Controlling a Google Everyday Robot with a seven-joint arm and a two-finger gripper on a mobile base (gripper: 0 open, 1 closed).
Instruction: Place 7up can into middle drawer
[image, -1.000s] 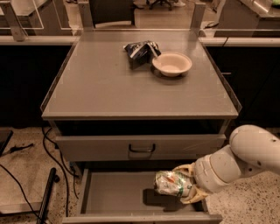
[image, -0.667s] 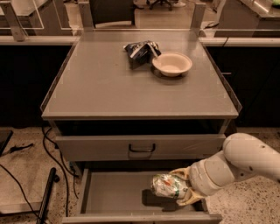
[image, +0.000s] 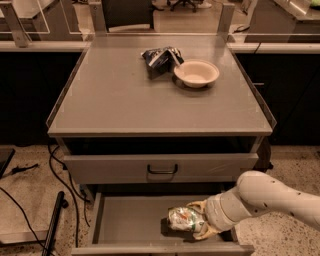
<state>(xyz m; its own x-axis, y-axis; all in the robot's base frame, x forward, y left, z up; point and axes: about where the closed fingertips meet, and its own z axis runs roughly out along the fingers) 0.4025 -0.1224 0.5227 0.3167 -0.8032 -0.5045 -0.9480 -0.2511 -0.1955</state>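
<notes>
Hand (image: 195, 220) clamped on 7up can (image: 181, 218) in middle drawer (image: 127, 220), bowl (image: 196, 73) beside snack bag (image: 158, 58) above

Grips the 7up can (image: 181, 218) sideways in the gripper (image: 195, 220) at five o'clock, inside the open middle drawer (image: 125, 220); at twelve o'clock, cream bowl (image: 196, 73) touching foil snack bag (image: 159, 57).

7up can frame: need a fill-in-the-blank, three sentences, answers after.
The gripper grips the 7up can inside the middle drawer, which is ____.
The cream bowl on the cabinet top is ____.
In the camera view, the snack bag lies to the bowl's ____.
Missing: open; empty; left.
</notes>
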